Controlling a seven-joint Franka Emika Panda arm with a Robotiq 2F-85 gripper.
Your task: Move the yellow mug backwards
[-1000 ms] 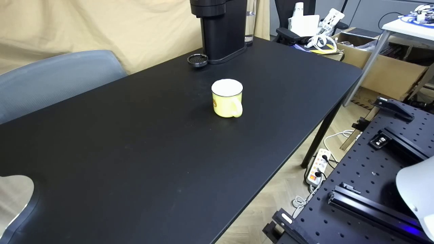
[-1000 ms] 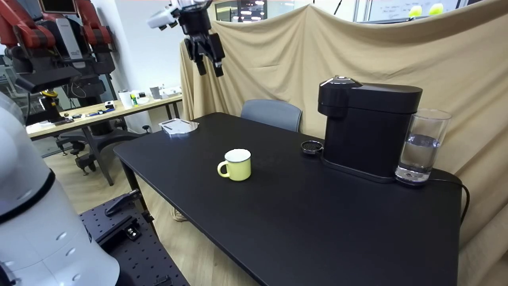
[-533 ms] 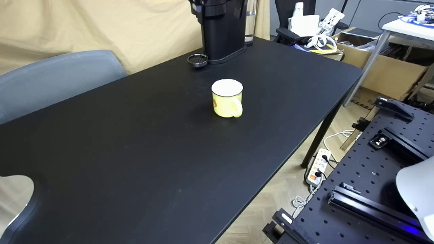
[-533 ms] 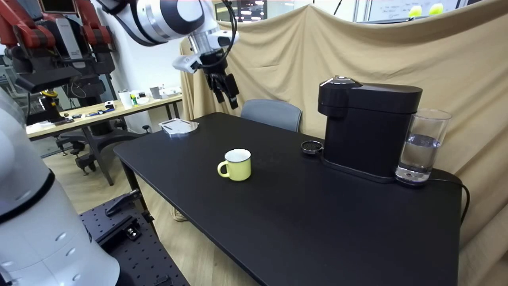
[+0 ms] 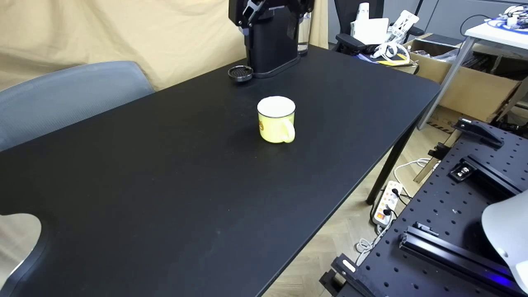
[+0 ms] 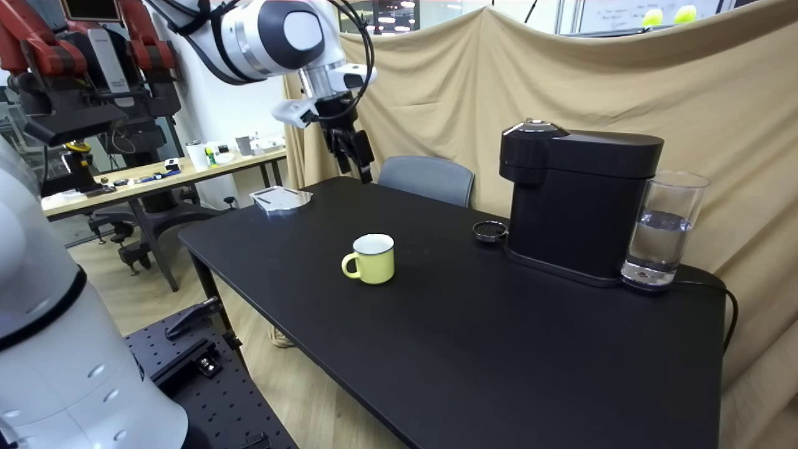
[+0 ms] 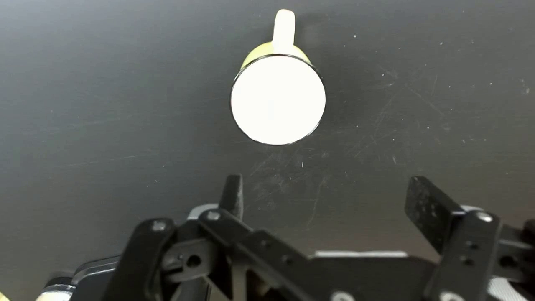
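You have a big black desk (image 6: 530,355) with a black machine (image 6: 576,212) on it. Your claw (image 7: 325,179) hangs above the desk, spread wide. The yellow mug (image 6: 376,263) stands upright on the desk, apart from your claw, its handle (image 7: 284,28) pointing away from the claw in your wrist view.

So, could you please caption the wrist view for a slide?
Open black two-fingered gripper above a black tabletop, an upright pale-yellow cylindrical mug beyond it, handle pointing away.
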